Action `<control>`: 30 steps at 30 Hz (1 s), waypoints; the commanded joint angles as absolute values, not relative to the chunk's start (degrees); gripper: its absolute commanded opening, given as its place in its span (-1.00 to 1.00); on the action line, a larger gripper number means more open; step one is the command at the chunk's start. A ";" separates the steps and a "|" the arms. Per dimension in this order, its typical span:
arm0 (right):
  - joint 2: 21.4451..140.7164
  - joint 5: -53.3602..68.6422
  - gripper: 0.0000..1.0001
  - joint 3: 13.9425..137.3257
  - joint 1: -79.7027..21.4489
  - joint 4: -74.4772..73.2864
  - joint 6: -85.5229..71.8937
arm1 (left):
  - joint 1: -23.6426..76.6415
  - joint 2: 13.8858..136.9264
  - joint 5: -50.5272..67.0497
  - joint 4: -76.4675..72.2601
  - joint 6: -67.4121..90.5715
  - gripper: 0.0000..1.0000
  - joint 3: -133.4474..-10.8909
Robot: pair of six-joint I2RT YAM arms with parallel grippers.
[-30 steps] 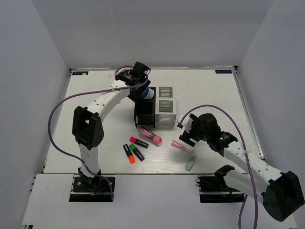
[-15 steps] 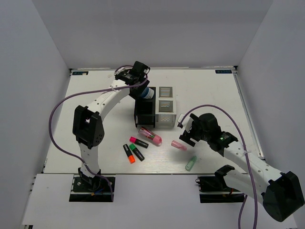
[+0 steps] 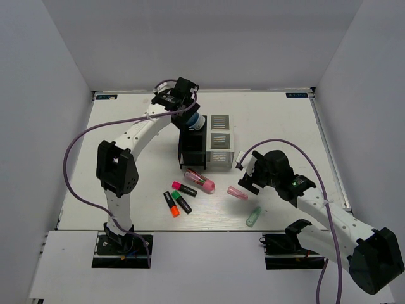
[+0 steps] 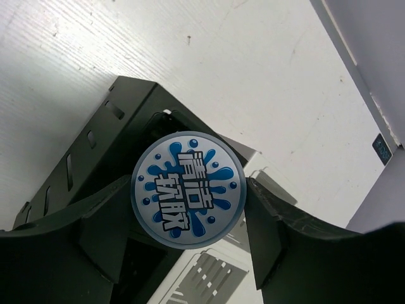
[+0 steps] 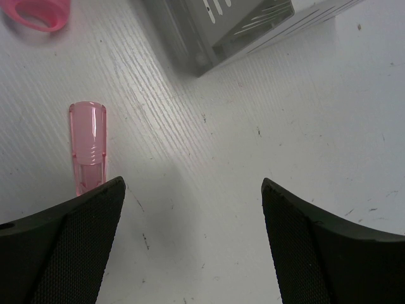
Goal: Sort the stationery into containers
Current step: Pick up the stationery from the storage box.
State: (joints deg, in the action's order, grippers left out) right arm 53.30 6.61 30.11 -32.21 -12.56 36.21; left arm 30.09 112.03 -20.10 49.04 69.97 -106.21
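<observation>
Edging slightly backward, left tool (image 3: 195, 120) is clamping round tub above black bin (image 4: 82, 158); right tool (image 5: 192, 187) is hovering wide open.

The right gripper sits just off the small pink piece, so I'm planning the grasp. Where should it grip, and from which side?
Grip the pink piece across its middle, from straight above. It is a short round tube lying flat on the table, so the grip should span its narrow width. The open right gripper looks aligned across that width; it probably needs shifting sideways, tilting upright and lowering.
</observation>
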 commanded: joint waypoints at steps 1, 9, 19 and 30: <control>52.38 7.65 0.79 30.41 -31.91 -12.22 35.95 | 30.23 110.04 -20.04 47.81 65.57 -0.80 -110.12; 52.65 7.82 0.79 30.41 -31.90 -12.39 36.12 | 31.37 113.11 -20.74 48.87 57.15 -0.85 -115.84; 52.82 7.82 0.79 30.24 -31.73 -12.22 36.30 | 32.61 113.56 -22.85 48.08 51.15 -0.95 -116.10; 52.82 7.91 0.79 30.32 -31.73 -12.31 35.95 | 33.93 113.03 -27.59 48.07 44.04 -0.97 -116.54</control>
